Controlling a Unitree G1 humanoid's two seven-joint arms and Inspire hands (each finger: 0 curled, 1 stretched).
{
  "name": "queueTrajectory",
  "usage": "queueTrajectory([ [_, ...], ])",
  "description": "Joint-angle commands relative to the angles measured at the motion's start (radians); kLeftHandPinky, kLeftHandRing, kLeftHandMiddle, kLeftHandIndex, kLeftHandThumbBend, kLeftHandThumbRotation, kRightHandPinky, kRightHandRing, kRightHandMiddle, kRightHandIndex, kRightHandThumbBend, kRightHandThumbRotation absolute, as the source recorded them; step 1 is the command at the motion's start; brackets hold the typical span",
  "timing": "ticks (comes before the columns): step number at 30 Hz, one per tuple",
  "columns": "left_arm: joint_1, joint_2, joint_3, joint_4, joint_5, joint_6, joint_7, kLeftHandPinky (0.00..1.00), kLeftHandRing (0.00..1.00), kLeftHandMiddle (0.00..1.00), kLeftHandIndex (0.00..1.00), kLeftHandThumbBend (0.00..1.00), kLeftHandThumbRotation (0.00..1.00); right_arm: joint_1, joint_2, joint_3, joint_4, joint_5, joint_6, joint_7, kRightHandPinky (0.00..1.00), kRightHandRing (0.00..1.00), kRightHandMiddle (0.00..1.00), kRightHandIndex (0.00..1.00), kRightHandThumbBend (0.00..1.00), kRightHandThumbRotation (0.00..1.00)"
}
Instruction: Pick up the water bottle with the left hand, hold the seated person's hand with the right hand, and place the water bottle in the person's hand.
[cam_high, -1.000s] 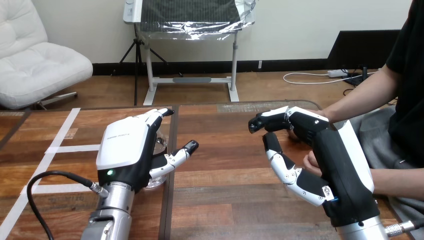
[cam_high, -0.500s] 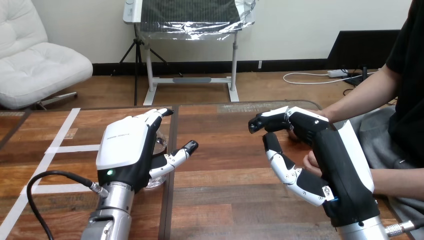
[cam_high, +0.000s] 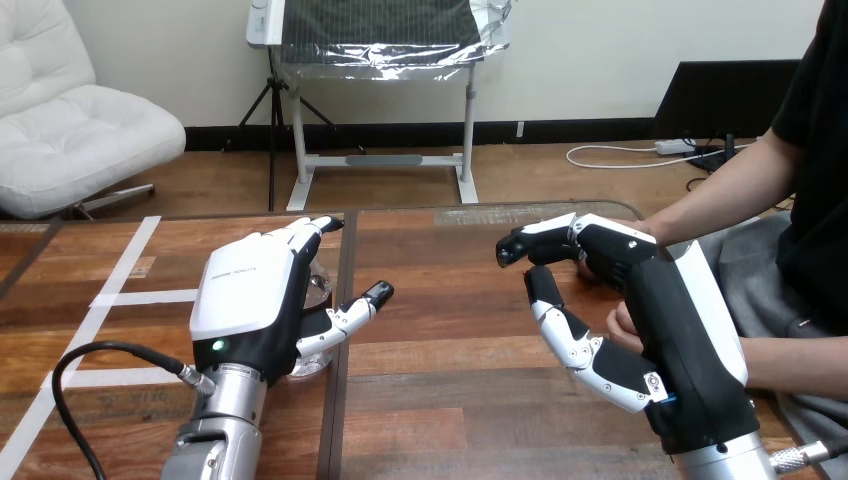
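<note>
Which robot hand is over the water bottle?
The left hand; the clear water bottle peeks out beneath it. The right hand is beside the person's hand instead.

desk (cam_high: 450, 400): brown wood grain, white tape stripes (cam_high: 120, 298)
left robot hand (cam_high: 250, 305): white back shell, black beneath
right robot hand (cam_high: 660, 310): black, white shell
water bottle (cam_high: 318, 288): clear

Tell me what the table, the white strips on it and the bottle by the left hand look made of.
Table: wood, brown planks with visible grain and a slight sheen. White strips: probably adhesive tape, flat and matte. Bottle, mostly hidden behind the left hand: likely clear plastic, see-through with bright glints.
</note>
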Motion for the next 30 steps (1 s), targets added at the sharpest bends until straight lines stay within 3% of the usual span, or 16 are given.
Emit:
queueTrajectory([
  [1, -0.030, -0.005, 0.002, 0.041, 0.013, 0.002, -0.006, 0.86, 0.83, 0.85, 0.84, 0.59, 0.84, -0.051, -0.011, -0.011, -0.017, 0.013, 0.000, 0.005, 0.65, 0.71, 0.65, 0.56, 0.22, 0.00],
  [19, -0.043, -0.002, -0.006, 0.056, 0.038, 0.008, 0.025, 0.88, 0.87, 0.89, 0.87, 0.60, 0.87, -0.051, -0.012, -0.014, -0.018, 0.013, -0.001, 0.008, 0.65, 0.71, 0.65, 0.56, 0.22, 0.00],
  [30, -0.052, -0.009, -0.007, 0.069, 0.067, 0.032, 0.042, 0.98, 0.97, 0.98, 0.94, 0.62, 0.91, -0.053, -0.012, -0.015, -0.015, 0.014, 0.000, 0.010, 0.65, 0.71, 0.64, 0.56, 0.23, 0.00],
])
